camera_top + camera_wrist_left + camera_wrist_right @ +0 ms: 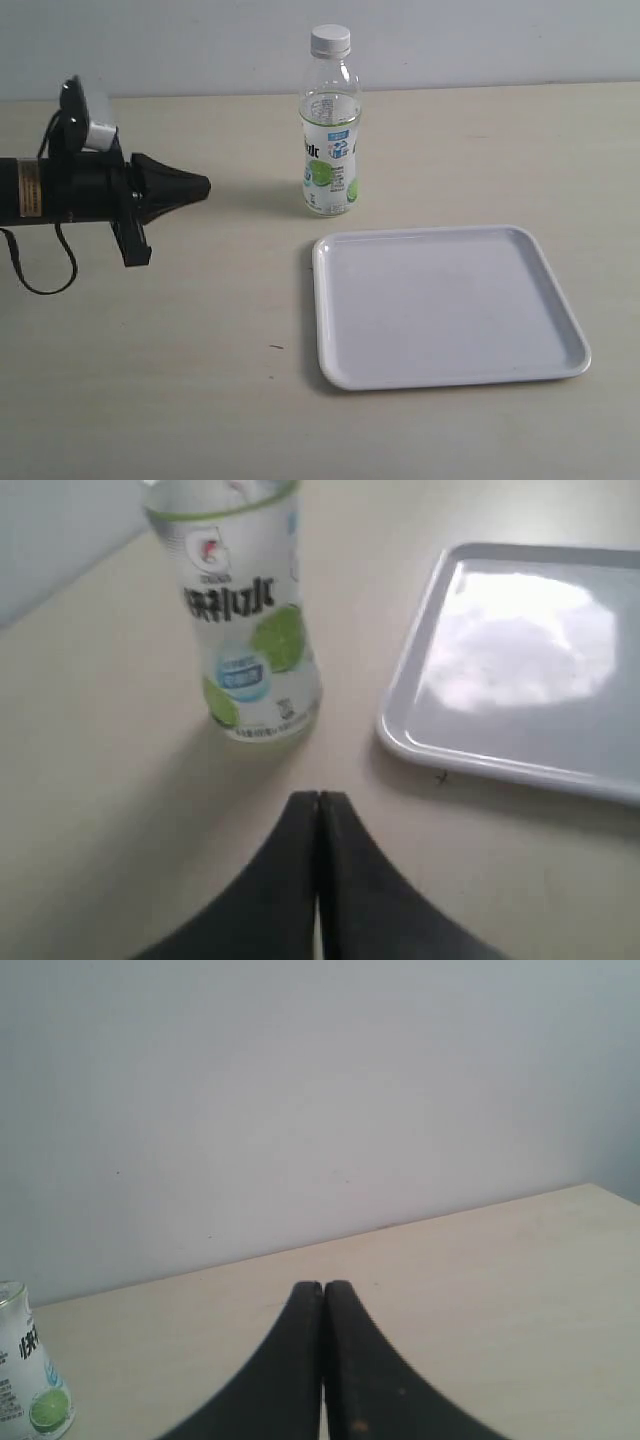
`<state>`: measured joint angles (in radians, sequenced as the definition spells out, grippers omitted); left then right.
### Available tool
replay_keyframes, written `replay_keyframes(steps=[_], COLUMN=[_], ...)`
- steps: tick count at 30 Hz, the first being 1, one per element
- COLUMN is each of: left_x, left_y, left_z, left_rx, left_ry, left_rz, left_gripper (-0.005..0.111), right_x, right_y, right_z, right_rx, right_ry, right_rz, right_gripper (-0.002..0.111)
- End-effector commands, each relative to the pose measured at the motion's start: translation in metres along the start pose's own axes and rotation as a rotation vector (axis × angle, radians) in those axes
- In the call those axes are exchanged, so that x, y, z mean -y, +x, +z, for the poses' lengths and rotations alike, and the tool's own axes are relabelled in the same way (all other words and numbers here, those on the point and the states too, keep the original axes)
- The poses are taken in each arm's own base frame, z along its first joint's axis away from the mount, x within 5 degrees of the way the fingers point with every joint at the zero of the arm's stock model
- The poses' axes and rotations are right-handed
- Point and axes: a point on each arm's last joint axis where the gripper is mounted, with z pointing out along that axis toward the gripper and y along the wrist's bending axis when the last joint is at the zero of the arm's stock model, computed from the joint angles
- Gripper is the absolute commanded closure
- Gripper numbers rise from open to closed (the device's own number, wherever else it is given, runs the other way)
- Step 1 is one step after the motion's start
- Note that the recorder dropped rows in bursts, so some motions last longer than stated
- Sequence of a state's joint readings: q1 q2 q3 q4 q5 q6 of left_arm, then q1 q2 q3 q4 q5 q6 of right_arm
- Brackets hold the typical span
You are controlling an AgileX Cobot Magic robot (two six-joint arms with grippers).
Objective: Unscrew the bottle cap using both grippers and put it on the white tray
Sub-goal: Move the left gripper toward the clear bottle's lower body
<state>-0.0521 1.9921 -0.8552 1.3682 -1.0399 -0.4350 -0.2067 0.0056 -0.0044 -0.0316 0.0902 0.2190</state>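
Observation:
The clear bottle [329,150] with the lime label stands upright at the back middle of the table, its white ribbed cap [330,40] screwed on top. In front of it and to the right lies the white tray [445,305], bare. My left gripper [200,186] is shut with nothing in it, hovering well left of the bottle and pointing toward it. The left wrist view shows the bottle [245,620] ahead of the closed gripper [319,798] and the tray [520,680] to one side. My right gripper [323,1286] is shut and empty; a sliver of the bottle [30,1380] shows at that frame's edge.
A pale wooden table [180,360] carries everything, backed by a plain light wall [480,40]. A black cable [40,270] loops below the left arm. The right arm is out of the exterior view.

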Motion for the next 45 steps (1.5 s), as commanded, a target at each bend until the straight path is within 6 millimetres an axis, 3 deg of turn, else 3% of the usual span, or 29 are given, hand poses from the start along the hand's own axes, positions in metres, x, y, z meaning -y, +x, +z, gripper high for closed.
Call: replay_keyframes(steps=[1, 5, 7, 11, 13, 21, 32, 45], left_x=[-0.009, -0.018, -0.021, -0.025, -0.024, -0.028, -0.016, -0.023], left_y=[0.018, 0.028, 0.030, 0.033, 0.036, 0.029, 0.006, 0.027], left_z=[0.013, 0.026, 0.034, 0.054, 0.056, 0.064, 0.094, 0.122], left_rx=[0.001, 0.038, 0.042, 0.034, 0.032, 0.087, 0.105, 0.063], left_ry=[-0.005, -0.051, -0.046, -0.028, -0.027, -0.125, -0.055, -0.042], left_rz=[-0.078, -0.131, -0.127, -0.109, -0.111, -0.186, -0.036, -0.063], left_gripper=[0.107, 0.107, 0.097, 0.044, 0.030, 0.029, 0.029, 0.029], right_x=[0.000, 0.000, 0.000, 0.000, 0.000, 0.000, 0.000, 0.000], right_y=[0.001, 0.001, 0.001, 0.001, 0.001, 0.001, 0.001, 0.001], right_z=[0.000, 0.000, 0.000, 0.000, 0.000, 0.000, 0.000, 0.000], right_rx=[0.005, 0.005, 0.005, 0.005, 0.005, 0.005, 0.005, 0.005], right_ry=[0.002, 0.002, 0.002, 0.002, 0.002, 0.002, 0.002, 0.002], right_rz=[-0.001, -0.001, -0.001, -0.001, -0.001, -0.001, -0.001, -0.001], right_gripper=[0.108, 0.108, 0.108, 0.108, 0.108, 0.108, 0.108, 0.108])
